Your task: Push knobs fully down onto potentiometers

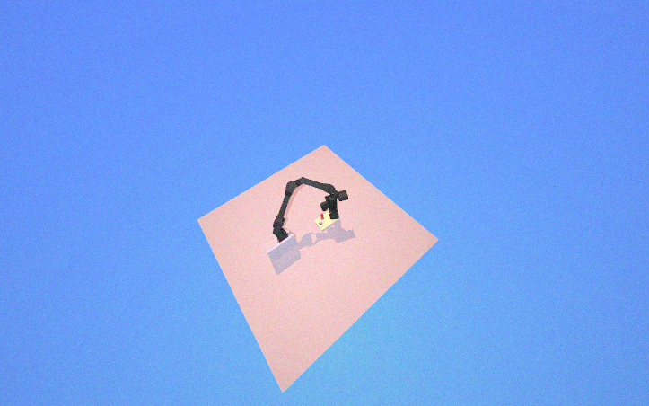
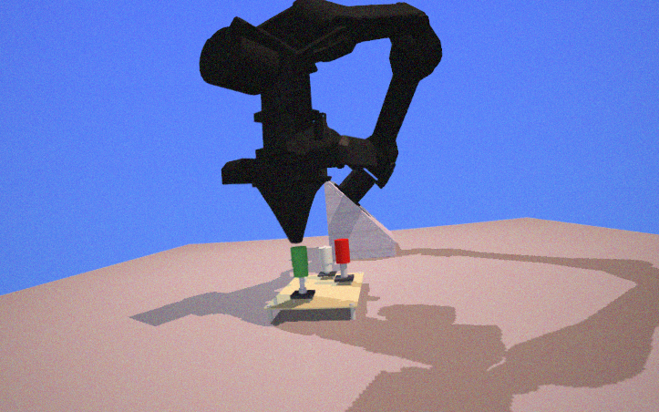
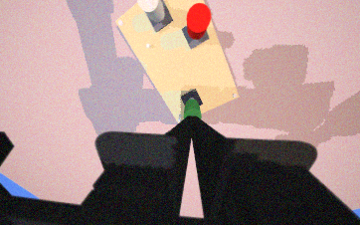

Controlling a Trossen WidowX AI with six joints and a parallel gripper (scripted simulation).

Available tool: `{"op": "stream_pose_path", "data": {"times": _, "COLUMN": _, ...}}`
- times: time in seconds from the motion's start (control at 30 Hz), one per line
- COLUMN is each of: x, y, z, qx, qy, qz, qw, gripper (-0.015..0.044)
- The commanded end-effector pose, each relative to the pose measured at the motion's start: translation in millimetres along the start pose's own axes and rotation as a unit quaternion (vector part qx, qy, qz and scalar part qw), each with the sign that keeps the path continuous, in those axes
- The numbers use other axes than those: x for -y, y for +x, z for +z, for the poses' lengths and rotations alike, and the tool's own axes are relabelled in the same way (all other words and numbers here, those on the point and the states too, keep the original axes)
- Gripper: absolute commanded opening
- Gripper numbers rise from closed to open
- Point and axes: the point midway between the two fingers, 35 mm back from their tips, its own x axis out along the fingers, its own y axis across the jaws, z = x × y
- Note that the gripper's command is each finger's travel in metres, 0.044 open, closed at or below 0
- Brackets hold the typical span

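Observation:
The board [image 1: 328, 220] [image 2: 344, 296] [image 3: 172, 67] stands on short legs. A green knob [image 2: 299, 261] [image 3: 192, 109] stands upright at its near end in the exterior view, with bare shaft between it and its black potentiometer [image 2: 302, 294] [image 3: 191, 96]. A red knob [image 1: 321, 216] [image 2: 342, 251] [image 3: 199, 18] also has bare shaft above its potentiometer [image 2: 344, 278]. A white knob [image 2: 324, 258] [image 3: 152, 5] stands beside the red one; its exact seating is hard to tell. My gripper [image 1: 334, 217] [image 2: 296, 242] [image 3: 191, 120] is shut and empty, its tips just above the green knob's top.
The pale wedge-shaped arm base [image 2: 357, 238] stands behind the board in the exterior view. The red and white knobs rise at the board's far end from the gripper. The arm's shadows fall on the pink table [image 1: 317, 302] [image 2: 91, 358] around the board.

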Motion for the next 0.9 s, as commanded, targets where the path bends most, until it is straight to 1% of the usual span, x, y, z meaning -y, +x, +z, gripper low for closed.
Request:
{"op": "stream_pose_path", "data": {"times": 0.0, "x": 0.5, "y": 3.4, "z": 1.6, "qx": 0.003, "qy": 0.002, "qz": -0.002, "qw": 1.0, "gripper": 0.0}}
{"op": "stream_pose_path", "data": {"times": 0.87, "x": 0.6, "y": 4.7, "z": 1.6, "qx": 0.003, "qy": 0.002, "qz": -0.002, "qw": 1.0, "gripper": 0.0}}
